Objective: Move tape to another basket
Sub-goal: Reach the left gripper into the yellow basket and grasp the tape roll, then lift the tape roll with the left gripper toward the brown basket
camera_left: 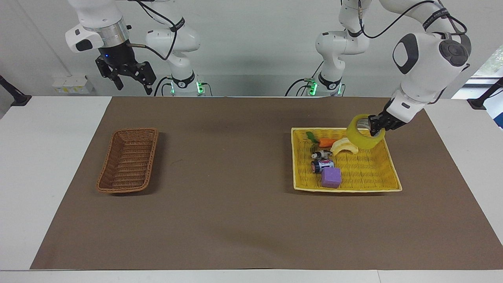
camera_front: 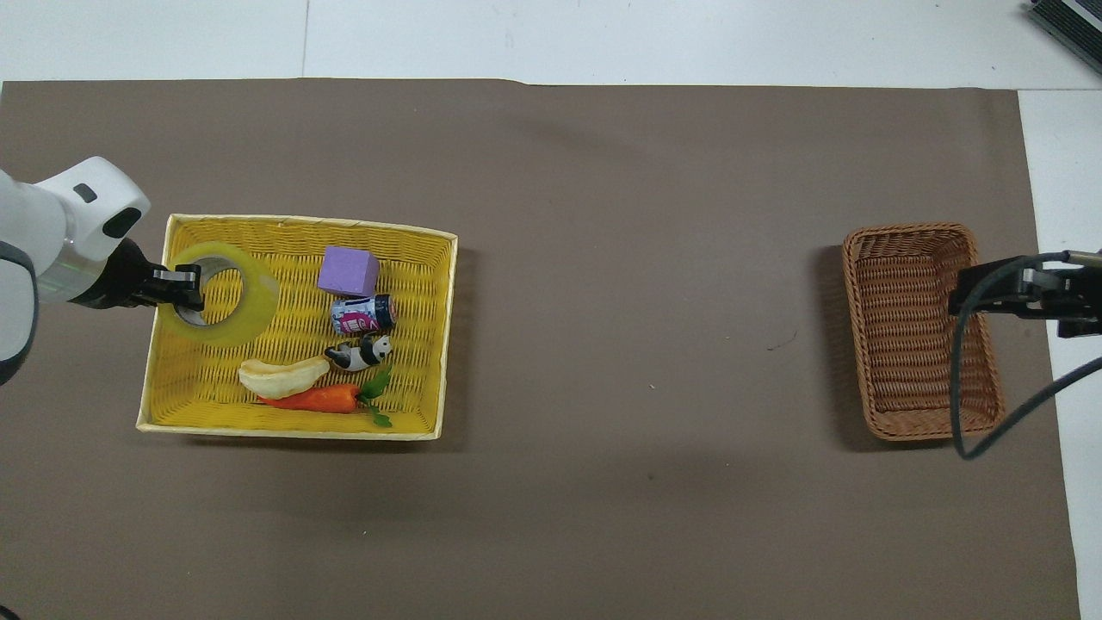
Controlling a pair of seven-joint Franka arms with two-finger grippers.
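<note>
Left gripper (camera_left: 373,126) pinching the tape (camera_left: 364,137) by its wall, raised over the yellow tray (camera_left: 387,184). Right gripper (camera_left: 131,80) spread, waiting above the table. Best carried level and high toward the brown basket (camera_left: 128,160), well apart from the tray.

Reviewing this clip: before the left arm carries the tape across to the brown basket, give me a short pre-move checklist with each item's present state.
1. Grip: left gripper shut on the tape, pinching its wall: ok.
2. Lift: tape is up in the air over the yellow tray, clear of the things in it: ok.
3. Tray contents: purple cube, can, panda, banana and carrot lie in the tray: ok.
4. Target: basket looks empty, at the right arm's end of the table: ok.
5. Right gripper open, waiting raised, above the table's edge near the basket; whether it blocks the drop: cannot tell.
</note>
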